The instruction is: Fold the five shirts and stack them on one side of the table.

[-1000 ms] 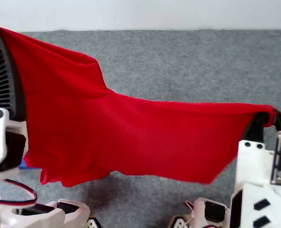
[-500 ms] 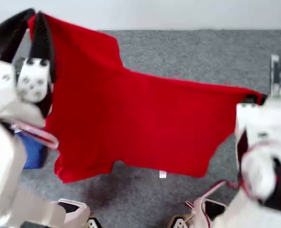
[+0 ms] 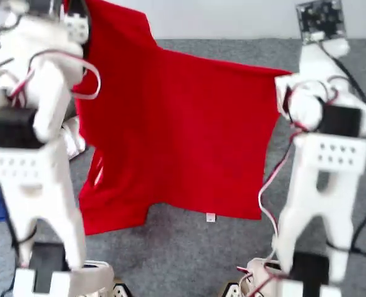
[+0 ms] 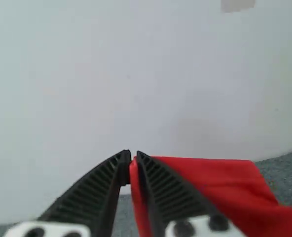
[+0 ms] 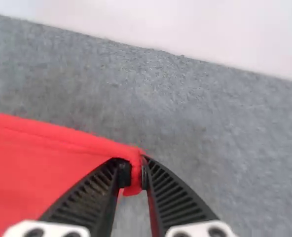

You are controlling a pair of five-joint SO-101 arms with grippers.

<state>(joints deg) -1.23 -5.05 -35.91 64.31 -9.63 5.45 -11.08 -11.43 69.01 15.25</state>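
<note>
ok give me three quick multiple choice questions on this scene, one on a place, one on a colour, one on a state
1. Where is the shirt?
A) lying folded flat
B) hanging in the air, held at two corners
C) stacked on a pile
2. What colour is it?
A) red
B) green
C) white
3. How is the left end effector?
A) wide open
B) shut on the shirt
C) shut on nothing

Answers: 1 B, the high view shows it hanging spread, with the right end effector pinching one corner; 2 A, the cloth is red in every view; 3 B, red cloth sits between its closed jaws.
</note>
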